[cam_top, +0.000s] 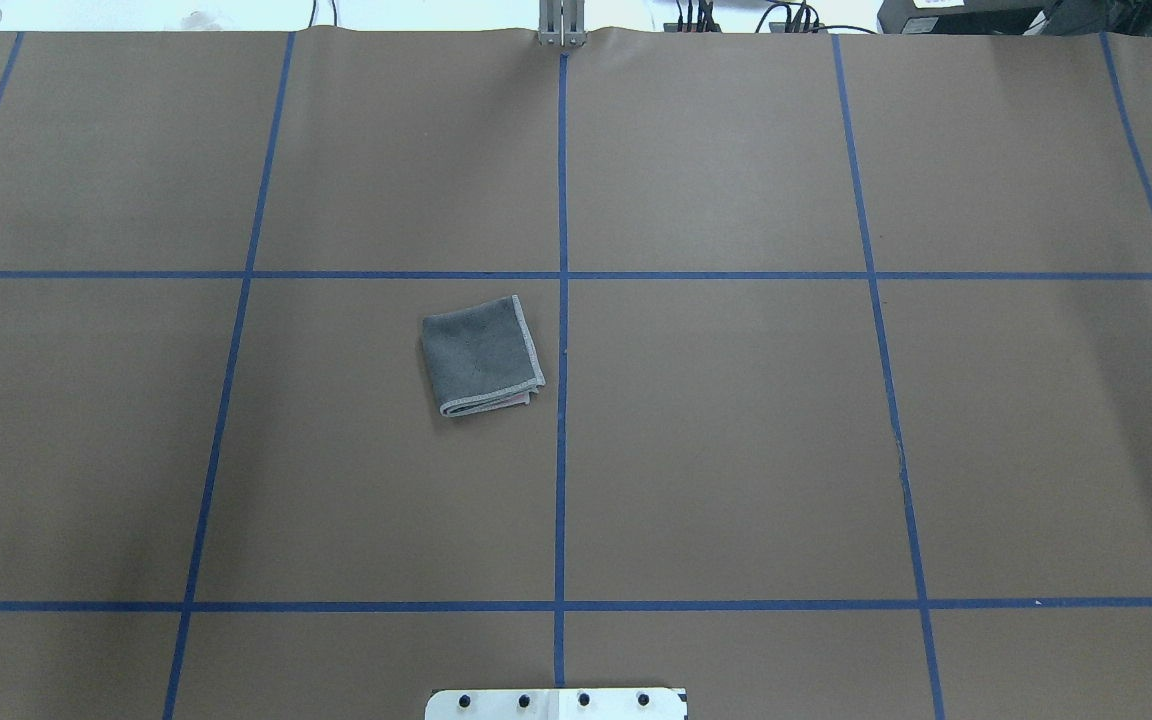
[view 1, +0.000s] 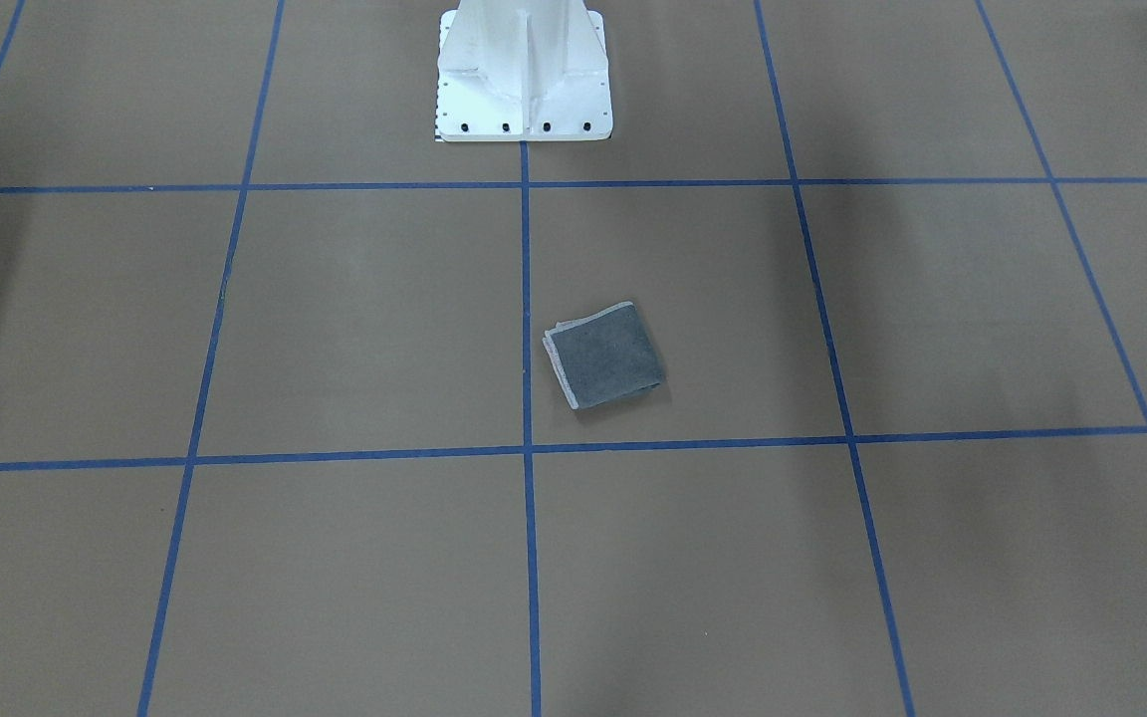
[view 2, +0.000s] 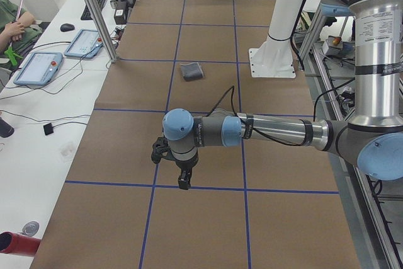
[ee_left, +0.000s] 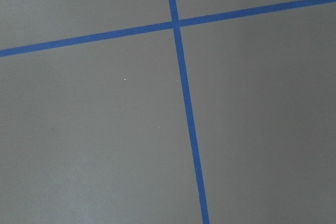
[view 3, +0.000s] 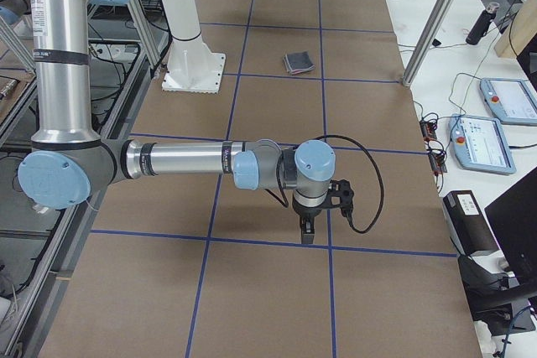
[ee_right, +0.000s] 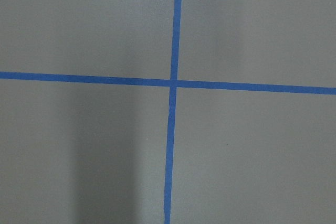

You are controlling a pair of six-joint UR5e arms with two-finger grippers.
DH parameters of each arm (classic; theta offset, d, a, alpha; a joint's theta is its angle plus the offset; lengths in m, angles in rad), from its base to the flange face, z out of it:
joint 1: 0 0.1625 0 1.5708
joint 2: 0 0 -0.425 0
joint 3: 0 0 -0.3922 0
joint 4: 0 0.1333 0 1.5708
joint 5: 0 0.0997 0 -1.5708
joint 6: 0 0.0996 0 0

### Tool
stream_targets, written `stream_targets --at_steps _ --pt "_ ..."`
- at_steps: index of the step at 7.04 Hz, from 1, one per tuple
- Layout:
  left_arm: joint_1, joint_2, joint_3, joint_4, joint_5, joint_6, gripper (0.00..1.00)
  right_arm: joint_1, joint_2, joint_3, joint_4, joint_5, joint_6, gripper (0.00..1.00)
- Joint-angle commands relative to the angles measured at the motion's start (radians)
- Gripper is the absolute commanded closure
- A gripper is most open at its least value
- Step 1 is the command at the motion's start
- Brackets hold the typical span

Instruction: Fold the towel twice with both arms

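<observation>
Our towel (cam_top: 481,355) looks folded twice, mid-frame.
We cannot tell if left pincer (view 2: 183,183) or right pincer (view 3: 305,236) is apart; no fold left, we think.

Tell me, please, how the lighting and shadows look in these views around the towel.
Front-facing view: the towel is sharp, with a thin shadow along its lower edge, and broad shadows cross the table. Overhead view: mostly even light, washed-out strip beyond the far edge. Right wrist view: a dim band at lower left.
</observation>
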Motion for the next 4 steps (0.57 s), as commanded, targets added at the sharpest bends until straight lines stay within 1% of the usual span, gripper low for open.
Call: stream_targets --at_steps 1,4 --pt "0.0 -0.002 0.007 -0.001 -0.001 0.0 0.0 0.0 0.0 0.004 0.0 0.004 -0.001 0.0" --pt "0.002 -0.016 0.024 -0.002 -0.001 0.0 0.0 0.0 0.0 -0.001 0.0 0.024 -0.002 0.0"
